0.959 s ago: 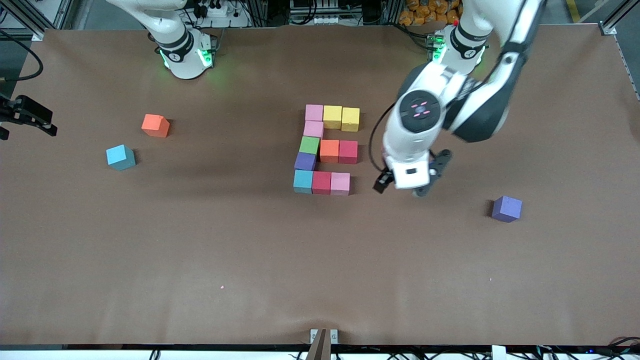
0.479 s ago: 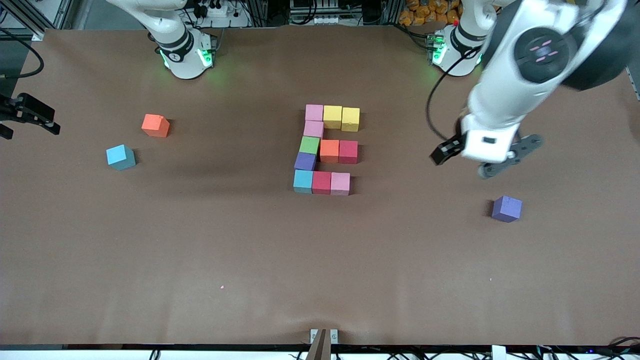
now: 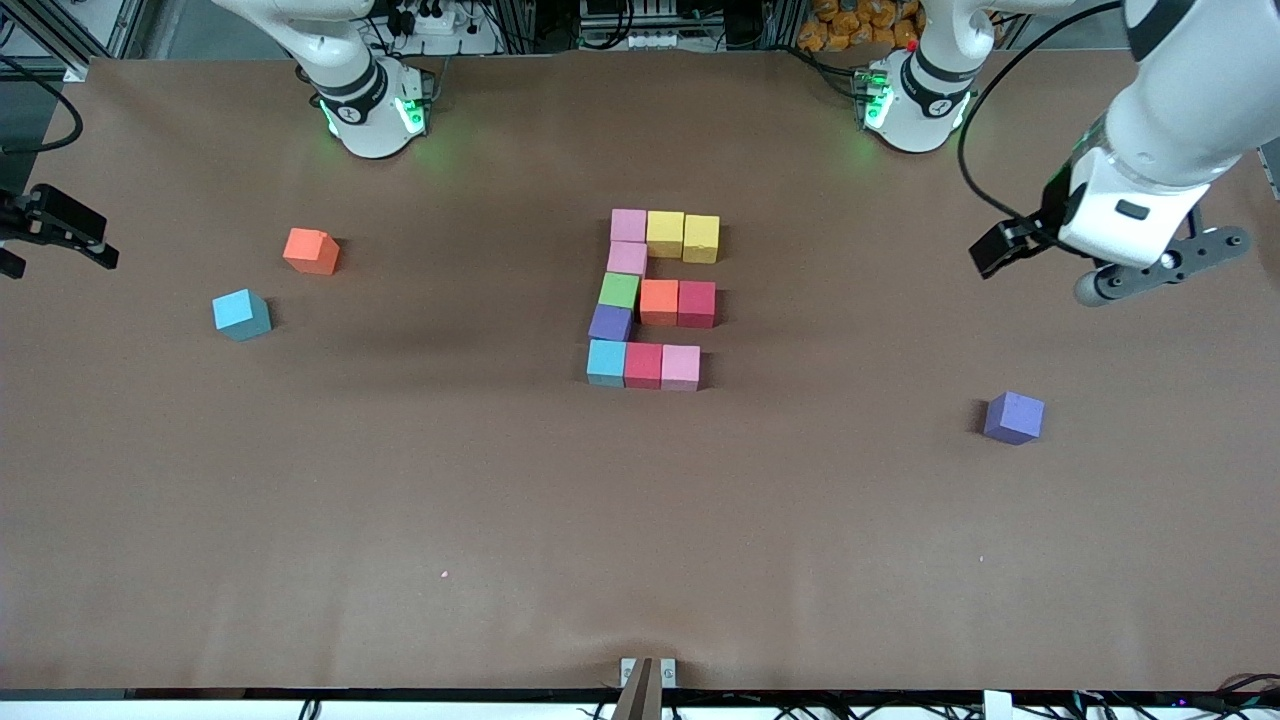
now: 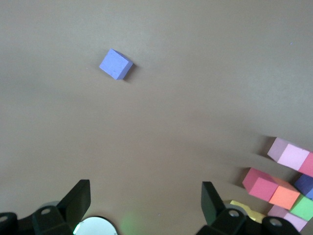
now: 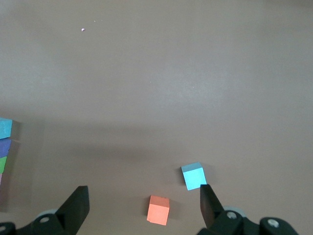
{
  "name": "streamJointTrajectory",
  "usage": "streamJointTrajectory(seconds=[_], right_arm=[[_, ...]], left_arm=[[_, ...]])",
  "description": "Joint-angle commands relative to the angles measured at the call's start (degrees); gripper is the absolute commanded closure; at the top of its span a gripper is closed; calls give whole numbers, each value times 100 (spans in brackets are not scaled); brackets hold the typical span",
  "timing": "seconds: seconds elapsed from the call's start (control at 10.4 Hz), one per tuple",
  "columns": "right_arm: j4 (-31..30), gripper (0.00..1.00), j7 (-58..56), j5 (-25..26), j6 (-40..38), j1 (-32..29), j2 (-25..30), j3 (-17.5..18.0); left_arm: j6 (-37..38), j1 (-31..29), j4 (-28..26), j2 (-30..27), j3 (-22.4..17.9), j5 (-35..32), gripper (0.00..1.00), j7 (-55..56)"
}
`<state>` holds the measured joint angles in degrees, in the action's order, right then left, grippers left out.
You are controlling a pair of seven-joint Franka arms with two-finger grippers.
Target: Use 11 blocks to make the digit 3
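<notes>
The digit 3 [image 3: 645, 297] lies mid-table as a figure of touching blocks: pink, yellow, green, orange, red, purple and cyan cubes. Part of the figure [image 4: 288, 178] shows in the left wrist view, and its edge [image 5: 5, 142] in the right wrist view. My left gripper [image 3: 1160, 266] [image 4: 145, 205] hangs open and empty over bare table toward the left arm's end. My right gripper [image 3: 70, 235] [image 5: 143, 208] waits open and empty high over the right arm's end, above a loose orange block [image 5: 159, 209].
Three loose blocks lie apart from the figure. An orange one [image 3: 311, 251] and a cyan one [image 3: 241, 314] [image 5: 193, 176] sit toward the right arm's end. A purple one [image 3: 1013, 417] [image 4: 116, 64] sits toward the left arm's end, nearer the front camera than the figure.
My left arm has swung up and away from beside the figure toward its own end of the table, gripper still open. The right arm and all blocks have stayed put.
</notes>
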<state>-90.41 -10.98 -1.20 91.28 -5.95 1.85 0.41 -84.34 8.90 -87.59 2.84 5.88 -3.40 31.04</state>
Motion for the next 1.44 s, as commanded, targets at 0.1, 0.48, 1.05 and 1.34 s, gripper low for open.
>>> streamJointTrajectory(seconds=[0.1,0.48,1.05,1.34], right_arm=[[50,0,-19,-82,-31,7,35,-6],[24,0,-19,-82,-14,33,26,3],[33,0,-19,-82,30,24,17,3],[6,0,-36,-65,21,33,8,3]], left_arm=[[426,-281,225,-135,36,-83,0,-256],[497,-1855,383,-397,1196,137,0,-1267],[322,-1927,-213,-784,1188,805,0,-1294],[68,-1883,-223,-759,1275,500,0,-1294]])
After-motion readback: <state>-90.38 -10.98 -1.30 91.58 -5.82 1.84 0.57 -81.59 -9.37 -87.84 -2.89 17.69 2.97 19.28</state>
